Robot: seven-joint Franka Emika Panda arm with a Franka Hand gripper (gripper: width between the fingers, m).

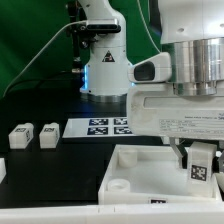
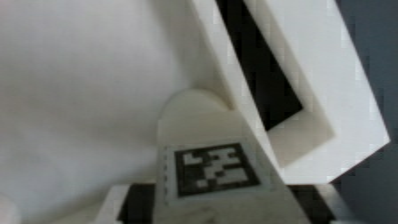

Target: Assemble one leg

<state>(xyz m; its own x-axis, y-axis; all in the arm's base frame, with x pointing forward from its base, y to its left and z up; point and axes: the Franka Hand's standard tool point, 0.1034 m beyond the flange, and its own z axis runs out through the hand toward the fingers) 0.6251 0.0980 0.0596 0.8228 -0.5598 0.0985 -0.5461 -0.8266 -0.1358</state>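
The leg [image 1: 200, 163] is in the gripper [image 1: 198, 152], pinched between its fingers and standing on the panel [image 1: 130, 170] near the corner on the exterior view's right. I'd say this is the screwing-in step: the leg is already in its corner hole and being turned in. Next the gripper opens and lets go of the leg, which stays standing in the corner.

The exterior view takes in the whole table: two spare legs [image 1: 33, 135] close together, the marker board [image 1: 108, 126] behind.

The wrist view shows only the leg's tagged face [image 2: 215, 168] close up against the panel wall [image 2: 267, 90]. I can't make out the hole in it.
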